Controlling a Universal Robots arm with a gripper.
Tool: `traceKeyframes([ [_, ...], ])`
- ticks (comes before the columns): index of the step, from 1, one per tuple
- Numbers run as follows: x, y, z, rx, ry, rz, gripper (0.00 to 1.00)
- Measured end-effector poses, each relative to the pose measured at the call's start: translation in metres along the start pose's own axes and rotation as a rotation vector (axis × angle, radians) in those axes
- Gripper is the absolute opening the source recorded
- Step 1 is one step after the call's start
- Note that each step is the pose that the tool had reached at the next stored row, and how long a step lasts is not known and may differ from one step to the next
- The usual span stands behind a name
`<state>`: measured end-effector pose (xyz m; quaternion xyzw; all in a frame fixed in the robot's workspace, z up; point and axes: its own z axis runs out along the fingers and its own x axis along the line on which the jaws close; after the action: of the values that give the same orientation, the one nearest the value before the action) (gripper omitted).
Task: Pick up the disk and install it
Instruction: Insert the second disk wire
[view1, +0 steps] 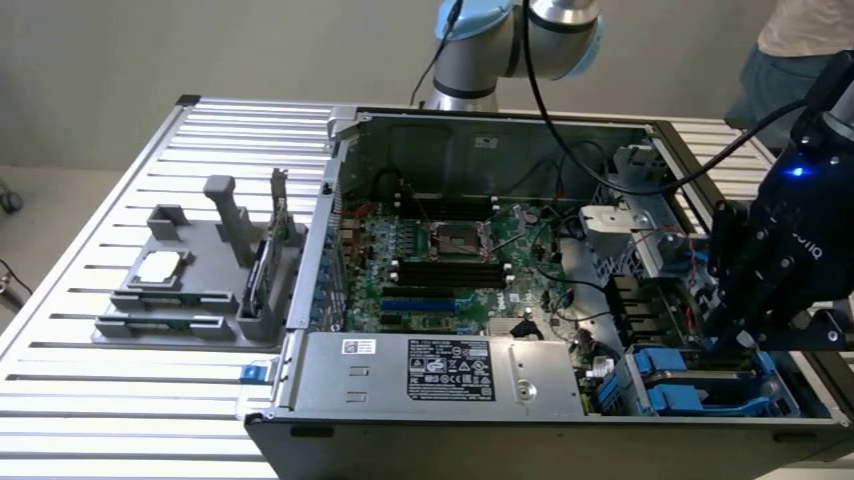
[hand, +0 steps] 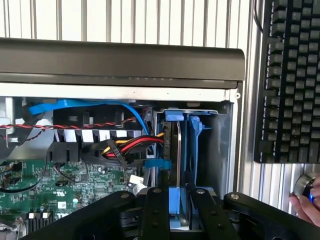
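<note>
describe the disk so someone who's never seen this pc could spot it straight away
Find the open computer case, then its corner bay under the gripper. The disk stands on edge there in a blue carrier, unlike the flat grey labelled box alongside.

Our arm rises from its silver and blue base joint (view1: 501, 45) at the far side of the worktop (view1: 80, 400) and reaches to the exterior view's right. Our black wrist points steeply downward with a blue light lit on it. Our hand (view1: 737, 335) hangs low, its two dark fingers (hand: 156, 212) set slightly apart, roughly parallel, pointing down.
</note>
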<state>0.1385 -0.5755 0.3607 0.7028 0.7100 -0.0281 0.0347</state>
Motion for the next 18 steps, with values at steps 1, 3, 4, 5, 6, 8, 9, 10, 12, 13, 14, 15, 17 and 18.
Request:
traceKeyframes([
  [1, -0.001, -0.0012, -0.0014, 0.0000, -0.0001, 0.000, 0.25],
  [3, -0.002, -0.0048, -0.0029, 0.0000, -0.0002, 0.000, 0.25],
  [4, -0.002, -0.0075, -0.0033, -0.0001, -0.0001, 0.000, 0.25],
  [5, -0.003, -0.0108, -0.0034, 0.0000, -0.0001, 0.000, 0.22],
  [6, -0.003, -0.0140, -0.0036, 0.0000, -0.0002, 0.000, 0.22],
  [8, -0.003, -0.0200, -0.0038, 0.0000, -0.0001, 0.000, 0.11],
  [9, -0.003, -0.0221, -0.0037, 0.0000, 0.0000, 0.000, 0.11],
  [10, -0.003, -0.0238, -0.0038, 0.0000, 0.0000, 0.000, 0.11],
  [12, -0.003, -0.0264, -0.0040, 0.0000, -0.0003, 0.000, 0.11],
  [13, -0.003, -0.0274, -0.0041, 0.0000, -0.0003, 0.000, 0.11],
  [14, -0.003, -0.0281, -0.0043, 0.0000, -0.0001, 0.000, 0.11],
  [15, -0.003, -0.0281, -0.0044, -0.0001, 0.0000, 0.000, 0.11],
  [17, -0.003, -0.0281, -0.0044, 0.0000, 0.0000, 0.000, 0.11],
  [18, -0.003, -0.0282, -0.0045, 0.0000, 0.0000, 0.000, 0.11],
])
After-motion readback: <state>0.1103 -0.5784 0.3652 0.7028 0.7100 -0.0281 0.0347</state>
